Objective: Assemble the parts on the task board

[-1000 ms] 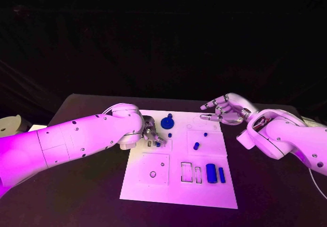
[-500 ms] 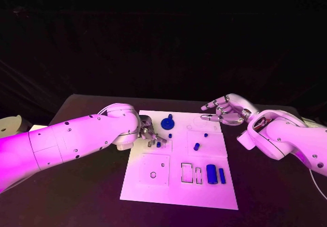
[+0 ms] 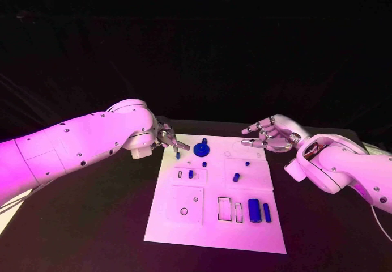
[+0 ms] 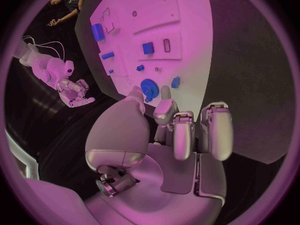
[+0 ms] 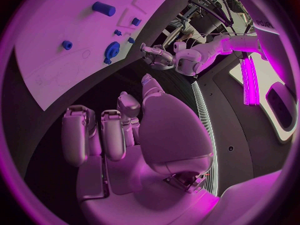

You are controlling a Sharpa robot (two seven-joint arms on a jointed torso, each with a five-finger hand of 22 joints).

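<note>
head view: the white task board (image 3: 214, 226) is laid in the middle of the black counter (image 3: 98, 226), its long sides running from the near edge toward the far edge. the left hand (image 3: 167, 140) is held above the board's far left corner, and a small blue part (image 3: 177, 152) stands on the board near its fingertips, not held. a round blue gear-like part (image 3: 201, 149) is seated just beside it at the far edge of the board. two small blue parts (image 3: 236, 177) are seen in the middle of the board, and a blue cylinder (image 3: 254, 209) with a slim blue bar (image 3: 266, 212) is placed near the board's near right corner. the right hand (image 3: 270, 135) is held over the board's far right corner with fingers curled partly in and apart, nothing gripped

left wrist view: the left hand (image 4: 165, 135) is seen with fingers bent together toward the board (image 4: 187, 40); the gear-like part (image 4: 149, 88) is seen beyond the fingertips. whether a part is pinched cannot be told here

right wrist view: the right hand (image 5: 119, 135) is shown with fingers loosely bent, holding nothing, beside the board (image 5: 56, 60)
</note>
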